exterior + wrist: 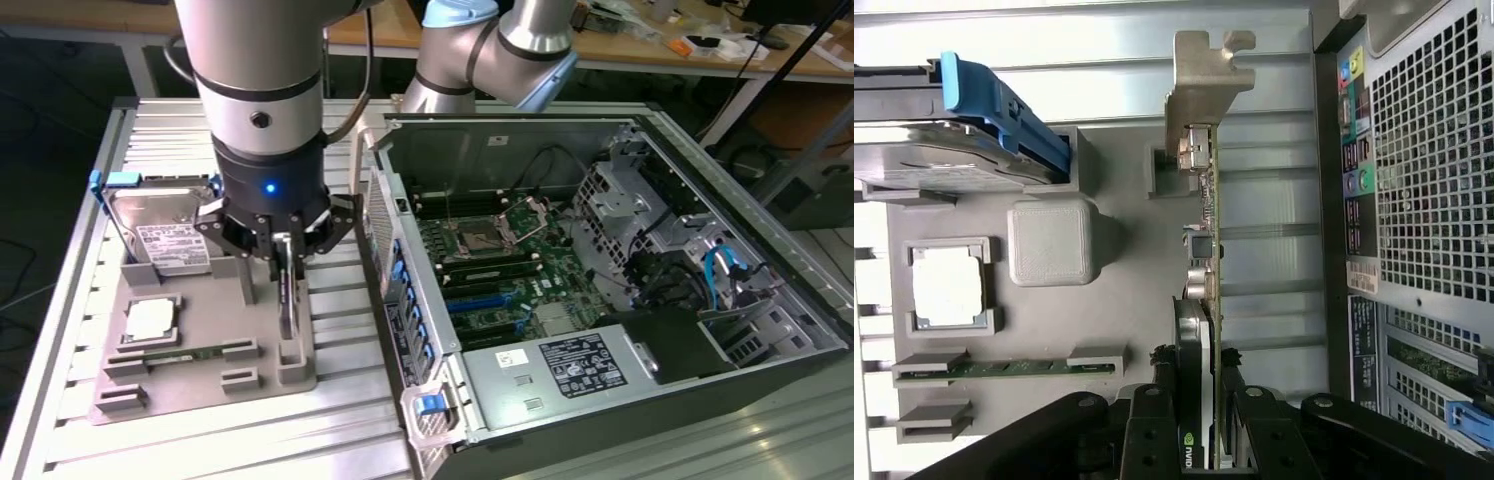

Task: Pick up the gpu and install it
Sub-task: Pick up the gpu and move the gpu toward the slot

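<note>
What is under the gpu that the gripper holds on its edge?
The grey holder lies under the gpu, and its raised blocks are below the card. The card's lower edge is above them.

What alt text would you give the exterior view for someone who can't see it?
The robot arm's black gripper clasps a thin green gpu card on edge above a grey plastic holder tray, beside an open black computer case with its green motherboard exposed.

Slatted table with grey tray and open computer case
</note>
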Controlling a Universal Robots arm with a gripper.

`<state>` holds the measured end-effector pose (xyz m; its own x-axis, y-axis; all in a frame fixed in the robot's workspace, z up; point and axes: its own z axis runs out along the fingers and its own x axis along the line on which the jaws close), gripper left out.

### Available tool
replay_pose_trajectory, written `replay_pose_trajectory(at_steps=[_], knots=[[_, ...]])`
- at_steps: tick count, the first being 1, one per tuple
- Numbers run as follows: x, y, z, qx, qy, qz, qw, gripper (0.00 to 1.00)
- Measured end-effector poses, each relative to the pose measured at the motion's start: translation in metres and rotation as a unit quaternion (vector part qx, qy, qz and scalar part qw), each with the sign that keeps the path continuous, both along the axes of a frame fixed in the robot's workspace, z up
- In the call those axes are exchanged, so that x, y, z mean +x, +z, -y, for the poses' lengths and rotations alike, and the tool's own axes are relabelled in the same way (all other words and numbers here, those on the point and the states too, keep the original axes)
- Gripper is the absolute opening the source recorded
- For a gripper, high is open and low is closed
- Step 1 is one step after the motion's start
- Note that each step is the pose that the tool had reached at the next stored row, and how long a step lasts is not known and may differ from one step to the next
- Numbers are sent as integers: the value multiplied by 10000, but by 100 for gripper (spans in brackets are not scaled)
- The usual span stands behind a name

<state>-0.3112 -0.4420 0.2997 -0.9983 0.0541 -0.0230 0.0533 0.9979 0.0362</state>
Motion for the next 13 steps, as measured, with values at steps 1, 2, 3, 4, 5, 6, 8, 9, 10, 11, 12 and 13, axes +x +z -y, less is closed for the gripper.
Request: replay_pose_trajectory(at_steps=[1, 2, 3, 4, 5, 6, 8, 9, 10, 11, 12, 13], knots=[[0, 16, 0, 0, 0, -1, 10000, 27], [0, 31, 0, 0, 0, -1, 10000, 27], [0, 43, 0, 0, 0, -1, 10000, 27], [0, 54, 0, 0, 0, -1, 10000, 27], [0, 65, 0, 0, 0, -1, 10000, 27], [0, 80, 0, 0, 0, -1, 10000, 27], [0, 107, 0, 0, 0, -1, 10000, 27], [0, 117, 0, 0, 0, -1, 10000, 27], [0, 127, 0, 0, 0, -1, 10000, 27], [0, 140, 0, 0, 0, -1, 10000, 27], [0, 152, 0, 0, 0, -1, 10000, 27], [0, 170, 0, 0, 0, -1, 10000, 27]])
